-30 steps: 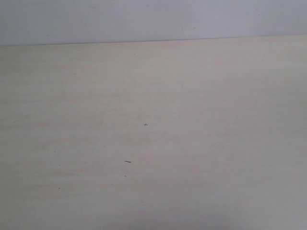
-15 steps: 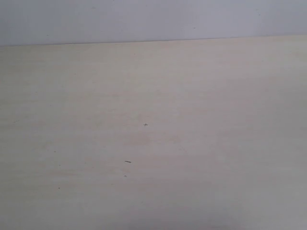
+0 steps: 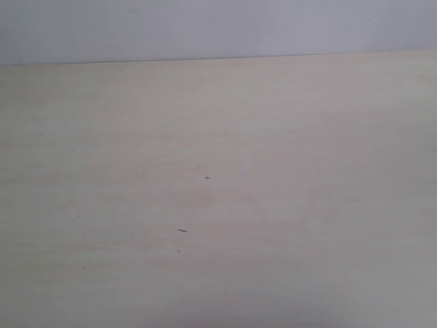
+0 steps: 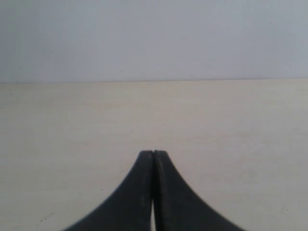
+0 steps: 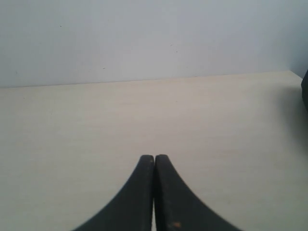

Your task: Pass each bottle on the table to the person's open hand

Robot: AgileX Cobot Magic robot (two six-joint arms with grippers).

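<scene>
The pale beige table (image 3: 273,137) fills the exterior view, with only tiny dark specks on it. No bottle shows in any view, and no hand or arm appears in the exterior view. My left gripper (image 4: 153,153) is shut, its two black fingers pressed tip to tip with nothing between them, high over the table (image 4: 72,120). My right gripper (image 5: 154,157) is likewise shut on nothing above the table (image 5: 72,125).
A plain pale wall (image 3: 205,27) rises behind the table's far edge. A dark object (image 5: 305,94) pokes in at the border of the right wrist view, casting a shadow on the tabletop.
</scene>
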